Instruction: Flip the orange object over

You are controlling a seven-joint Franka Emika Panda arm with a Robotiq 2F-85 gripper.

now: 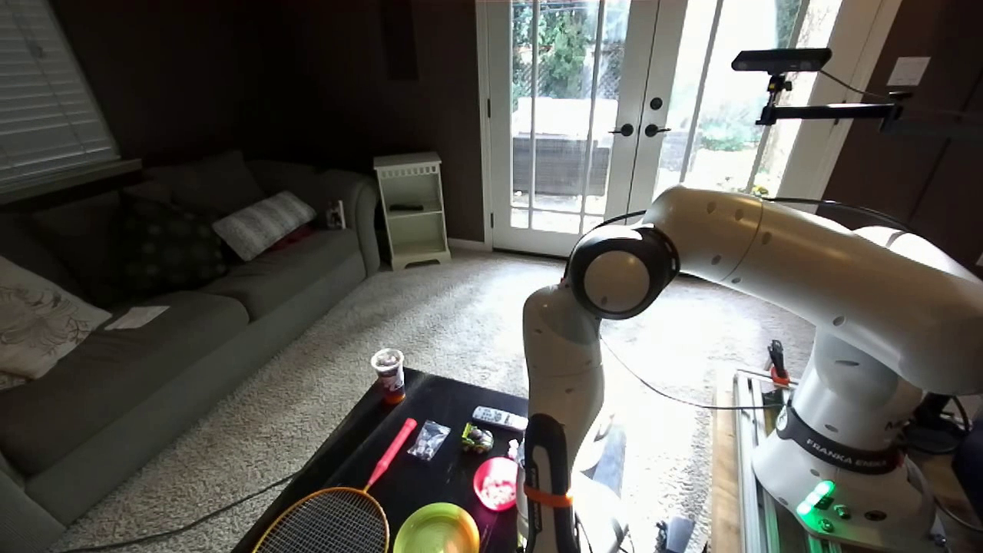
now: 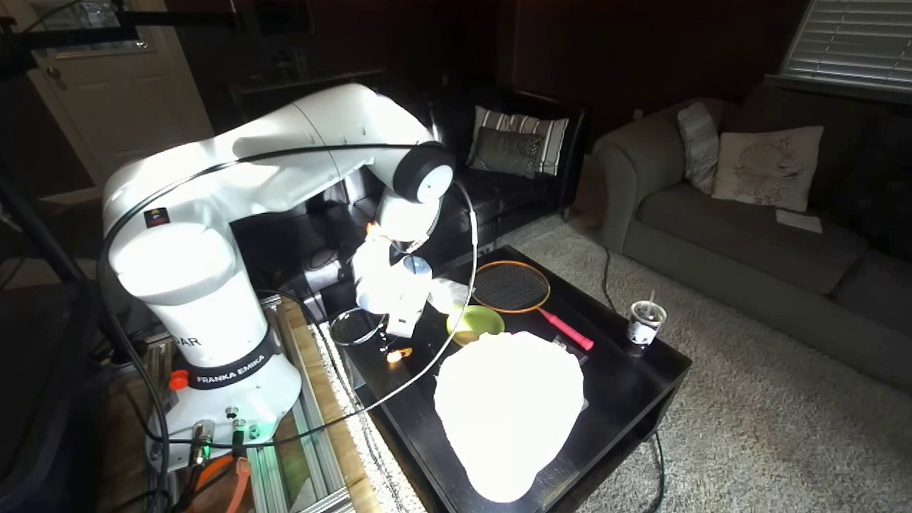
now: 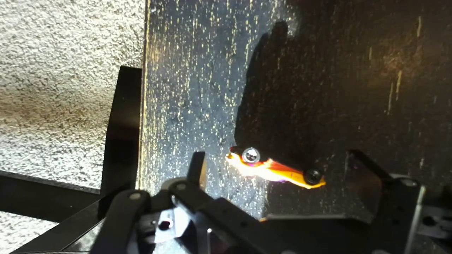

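Note:
The orange object is a small toy car with two wheels showing. It appears to lie on its side on the black table, partly washed out by glare. In an exterior view the orange car sits near the table's edge by the robot, just below the gripper. My gripper is wide open in the wrist view, with one finger to each side of the car and touching neither end. Its exact height above the table is hard to tell. In an exterior view the arm and frame edge hide the gripper and the car.
A yellow-green bowl, a badminton racket and a cup stand on the table. A pink bowl, remote, plastic bag and green toy are there too. A glaring patch hides part of it.

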